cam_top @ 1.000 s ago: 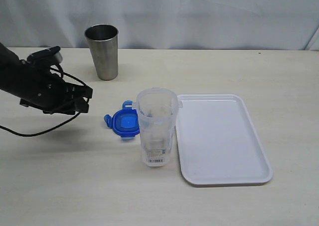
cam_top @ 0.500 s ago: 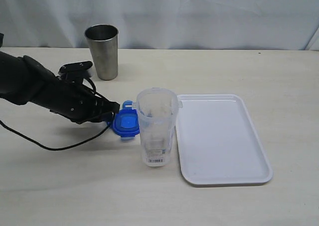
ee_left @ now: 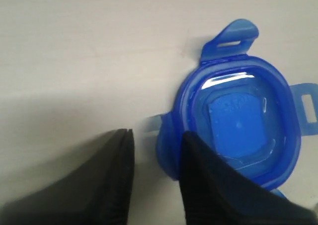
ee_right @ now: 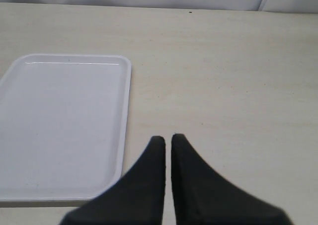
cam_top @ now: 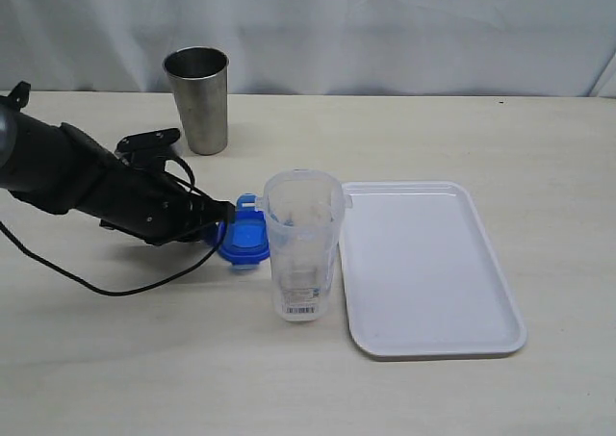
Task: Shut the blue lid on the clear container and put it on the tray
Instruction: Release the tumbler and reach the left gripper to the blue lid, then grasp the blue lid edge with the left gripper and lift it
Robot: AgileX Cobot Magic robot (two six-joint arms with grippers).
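The blue lid [cam_top: 247, 237] lies flat on the table just left of the clear container [cam_top: 303, 248], which stands upright and open beside the white tray [cam_top: 433, 272]. My left gripper [cam_top: 222, 226] is low at the lid's left edge. In the left wrist view the lid [ee_left: 238, 120] has its near rim between the gripper's [ee_left: 158, 134] open jaws. One finger lies over the lid. The other stands clear of the rim with table showing in between. My right gripper [ee_right: 168, 137] is shut and empty above bare table beside the tray [ee_right: 64, 125].
A steel tumbler [cam_top: 198, 99] stands at the back left, behind my left arm. The arm's black cable [cam_top: 96, 284] trails over the table at the left. A white cloth backdrop closes off the far edge.
My left arm has swung right and down from the open table until its jaws straddle the lid's left rim, and the jaws have narrowed a little. Lid, container and tray have not moved.
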